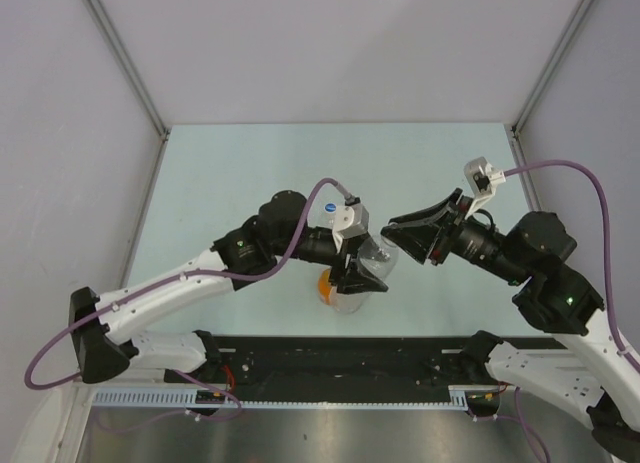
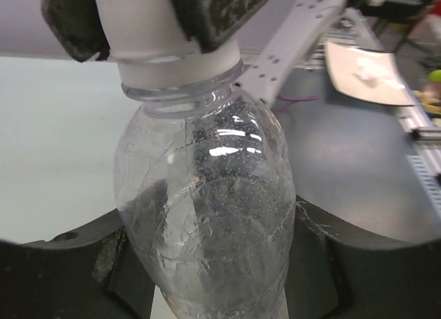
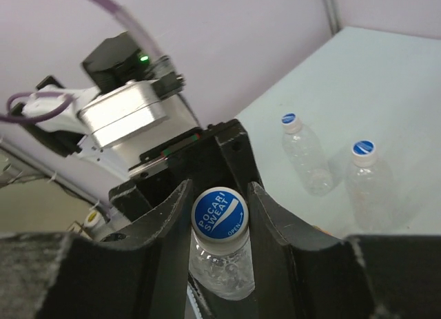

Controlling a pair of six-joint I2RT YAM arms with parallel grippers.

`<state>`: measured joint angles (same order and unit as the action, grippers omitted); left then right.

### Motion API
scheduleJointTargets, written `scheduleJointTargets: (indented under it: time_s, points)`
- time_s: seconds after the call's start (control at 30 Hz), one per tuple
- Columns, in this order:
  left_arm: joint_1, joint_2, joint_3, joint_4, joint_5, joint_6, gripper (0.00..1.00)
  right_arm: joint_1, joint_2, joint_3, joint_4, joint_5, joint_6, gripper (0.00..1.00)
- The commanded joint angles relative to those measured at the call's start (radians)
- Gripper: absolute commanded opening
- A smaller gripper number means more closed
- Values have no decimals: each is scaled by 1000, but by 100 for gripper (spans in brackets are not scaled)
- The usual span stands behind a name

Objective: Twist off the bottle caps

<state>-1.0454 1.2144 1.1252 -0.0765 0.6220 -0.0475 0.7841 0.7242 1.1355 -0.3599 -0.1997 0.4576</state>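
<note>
My left gripper (image 1: 360,271) is shut on the body of a clear bottle (image 2: 207,215) and holds it tilted above the table, its neck toward the right arm. My right gripper (image 3: 219,212) is shut on that bottle's blue cap (image 3: 219,213), one finger on each side. In the left wrist view, the right fingers (image 2: 213,12) leave the cap's white rim (image 2: 176,64) in view. Two more capped clear bottles, one (image 3: 304,153) left of the other (image 3: 365,184), stand on the table behind. An orange bottle (image 1: 323,285) lies under the left gripper.
A blue cap (image 1: 328,212) of a standing bottle shows just behind the left wrist. The pale green table (image 1: 250,173) is boxed in by grey walls with metal posts. A black strip (image 1: 350,355) runs along the near edge by the arm bases.
</note>
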Motion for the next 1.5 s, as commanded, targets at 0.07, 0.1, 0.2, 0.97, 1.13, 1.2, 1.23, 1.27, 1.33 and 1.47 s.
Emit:
scheduleJointTargets:
  time_s: [0.07,0.1,0.2,0.97,1.13,1.2,1.23,1.27,1.33,1.47]
  points:
    - [8,42,57,195,651,-130,1,-57,11,10,98,-251,-157,0]
    - [8,49,67,195,668,-130,2,-62,12,12,107,-282,-174,0]
    - [8,74,81,195,725,-129,5,-89,26,17,111,-407,-198,0]
    - [35,56,128,-106,32,118,0,-163,-14,40,75,-186,-76,82]
    - [22,42,125,-111,-247,152,0,-163,-34,40,33,-35,21,82]
    - [13,43,125,-109,-373,158,0,-163,-29,40,16,-4,52,81]
    - [7,43,127,-111,-419,167,0,-163,-28,40,10,0,71,80]
    - [-5,45,125,-109,-461,173,0,-163,-23,40,-5,9,81,80]
    - [-18,51,130,-109,-542,185,0,-163,-11,40,-28,25,96,78]
    - [-45,60,134,-105,-620,195,0,-163,11,40,-42,58,119,74]
